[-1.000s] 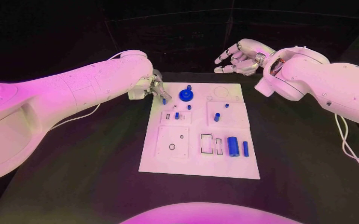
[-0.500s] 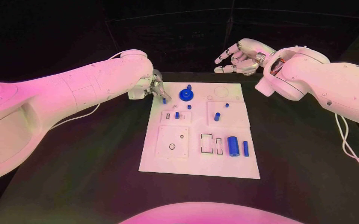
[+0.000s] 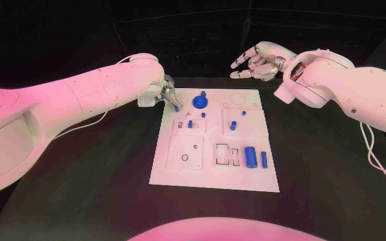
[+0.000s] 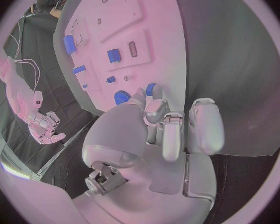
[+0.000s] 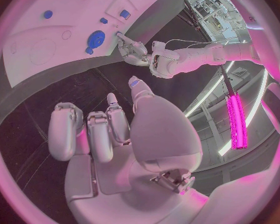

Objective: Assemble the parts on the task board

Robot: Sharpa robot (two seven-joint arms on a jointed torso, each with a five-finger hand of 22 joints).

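Observation:
The white task board (image 3: 189, 169) lies in the middle of the table, also seen as the task board (image 4: 154, 15) and the task board (image 5: 40, 45). My left hand (image 3: 163, 94) hovers at the board's far left corner and pinches a small blue peg (image 3: 176, 107) between its fingertips; the same blue peg (image 4: 151, 88) sticks out past my left hand (image 4: 168, 129). Beside it on the board sits a round blue gear (image 3: 199, 104). My right hand (image 3: 257, 61) is raised beyond the board's far right corner, fingers spread and holding nothing, as my right hand (image 5: 112, 129) also shows.
Several small blue pegs (image 3: 233, 125) stand in the board's middle rows. A blue cylinder (image 3: 250, 156) and a thin blue bar (image 3: 264, 159) lie near the board's front right. The black table (image 3: 96, 185) surrounds the board.

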